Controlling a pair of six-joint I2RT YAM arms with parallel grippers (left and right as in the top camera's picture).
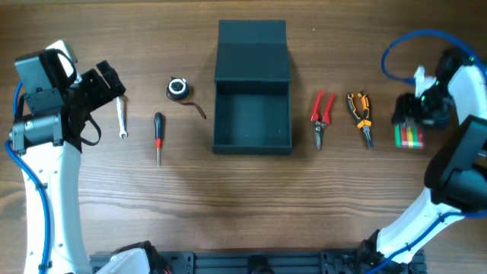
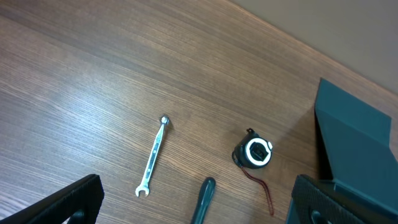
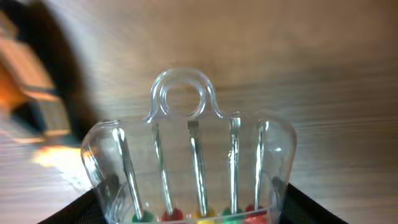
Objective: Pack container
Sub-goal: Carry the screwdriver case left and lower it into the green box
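**Q:** What is seen closest to the arms' bases?

**A:** A brown wood-grain table is shown. With the container as centre, a screwdriver with a black and red handle is laid at nine o'clock. A slim bright metal wrench is found further out the same way.

**Q:** Where is the container placed?

**A:** The container, a matt dark teal square box, is set at mid-table with its interior exposed. Its flat lid is folded back at twelve o'clock. A round black tape measure is seen at ten o'clock. At three o'clock, red-handled snips are laid, then orange and black pliers.

**Q:** How are the pincers set?

**A:** The left gripper is spread wide above the wrench, with nothing held. Its dark fingers are seen at opposite edges of the left wrist view. The right gripper, furthest out at three o'clock, appears closed on a clear plastic case. Thin metal shafts with coloured ends are ranged inside the case. Dark fingers are pressed at both of its lower sides.
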